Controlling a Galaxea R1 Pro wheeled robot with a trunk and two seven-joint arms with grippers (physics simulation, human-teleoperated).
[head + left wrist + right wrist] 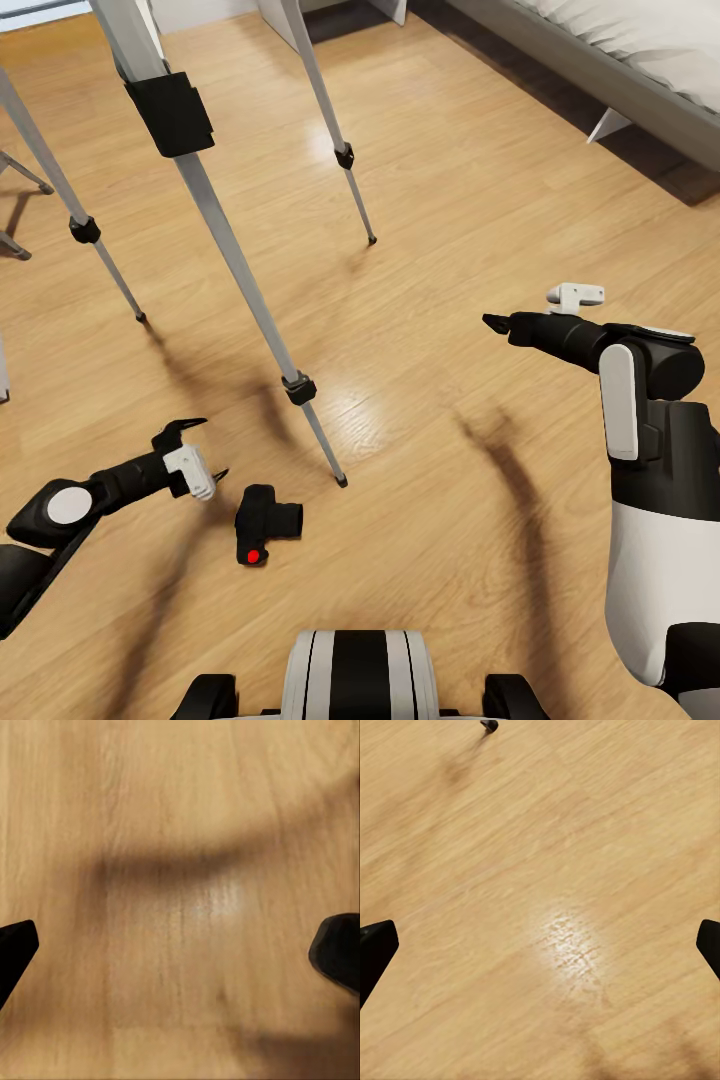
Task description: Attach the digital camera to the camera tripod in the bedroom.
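In the head view the digital camera (263, 523), a small black body with a stubby lens and a red button, lies on the wood floor (480, 200) just beside the left gripper (198, 448), whose fingers are spread, and near a foot of the camera tripod (228, 240); the right gripper (497, 322) hangs well apart, its state impossible to tell here. The left wrist view shows dark fingertips (16, 945) wide apart over bare floor, so the pickup seems not yet made: next, bring that gripper over the camera. The right wrist view likewise shows spread fingertips (375, 945) holding nothing.

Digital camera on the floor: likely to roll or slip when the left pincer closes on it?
The digital camera looks blocky, lying on the wood floor, so probably won't roll. Its stubby lens could make it pivot if pinched off-centre. The glossy floor suggests it may slide when nudged by the open left pincer.
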